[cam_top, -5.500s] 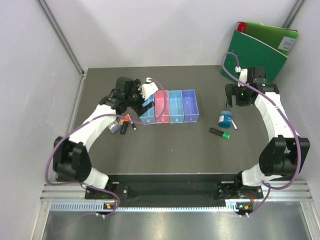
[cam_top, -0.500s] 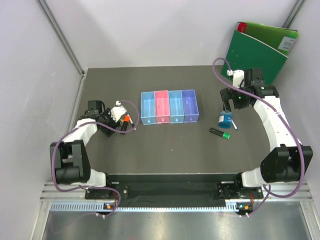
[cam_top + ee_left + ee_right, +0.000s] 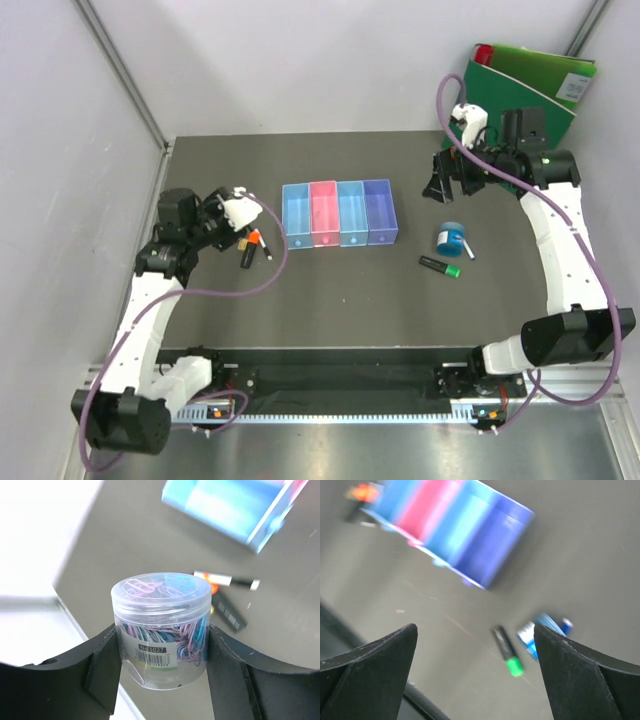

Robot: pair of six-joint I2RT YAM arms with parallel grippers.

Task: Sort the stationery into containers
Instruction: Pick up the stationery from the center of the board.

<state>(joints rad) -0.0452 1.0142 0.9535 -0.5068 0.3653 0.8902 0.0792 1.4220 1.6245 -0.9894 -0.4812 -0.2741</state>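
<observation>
My left gripper [image 3: 224, 228] [image 3: 160, 652] is shut on a clear round jar of coloured paper clips [image 3: 160, 625] and holds it above the table, left of the containers. Below it lie a black marker with an orange cap [image 3: 248, 249] [image 3: 226, 611] and a thin white pen [image 3: 226, 580]. The four joined bins [image 3: 340, 213] [image 3: 455, 525] stand mid-table: light blue, pink, light blue, purple. My right gripper [image 3: 440, 186] [image 3: 475, 680] is open and empty, raised above the blue jar and the green-capped marker [image 3: 440, 265] [image 3: 508, 653].
A big green binder [image 3: 525, 95] leans against the wall at the back right corner, behind my right arm. White walls close in the table on the left, back and right.
My left gripper has risen off the table with the paper-clip jar in it. My right gripper has lifted and pulled back from the blue jar, still empty.
</observation>
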